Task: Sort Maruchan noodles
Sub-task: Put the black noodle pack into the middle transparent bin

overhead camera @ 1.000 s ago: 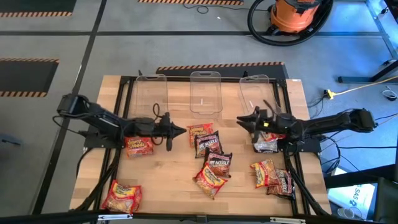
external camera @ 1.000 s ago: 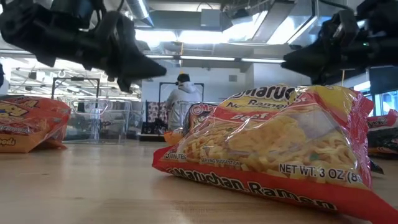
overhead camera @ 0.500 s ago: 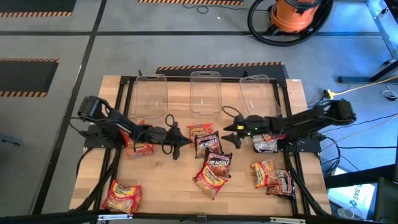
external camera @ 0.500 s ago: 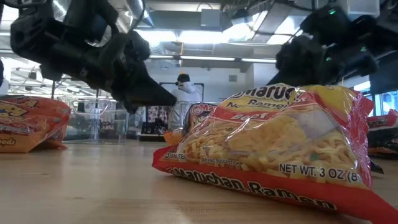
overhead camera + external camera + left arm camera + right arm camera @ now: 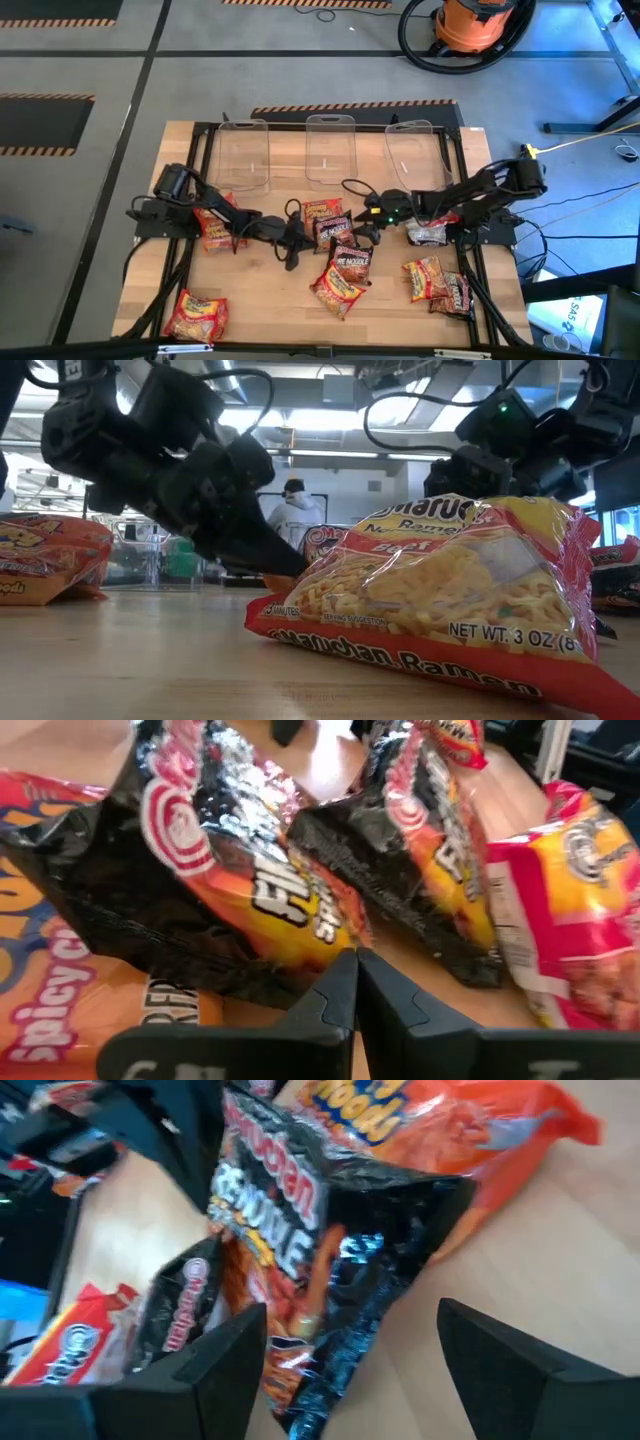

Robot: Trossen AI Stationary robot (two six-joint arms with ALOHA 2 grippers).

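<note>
At mid-table, the left gripper point(image 5: 303, 239), its fingers point(image 5: 335, 995) pressed together and holding nothing, points at a dark maroon-black noodle packet point(image 5: 333, 231) beside an orange one point(image 5: 322, 211). Opposite, the right gripper point(image 5: 352, 236) hangs over the same dark packet with fingers point(image 5: 225, 1350) spread wide. Other packets lie scattered across the wooden table point(image 5: 270, 300), before three clear bins point(image 5: 331, 150).

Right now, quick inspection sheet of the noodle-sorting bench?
Surface: wooden table, black rail along the left edge.
Job's things: Maruchan packets clustered mid-table; others at left, front-left and right; none in the three clear bins.
Clutter: nothing seen.
Claws: left claw shut, empty, beside the dark packet; right claw open above it.
Cables: yellow cable on floor, right.
Surroundings: orange vacuum; person behind.
</note>
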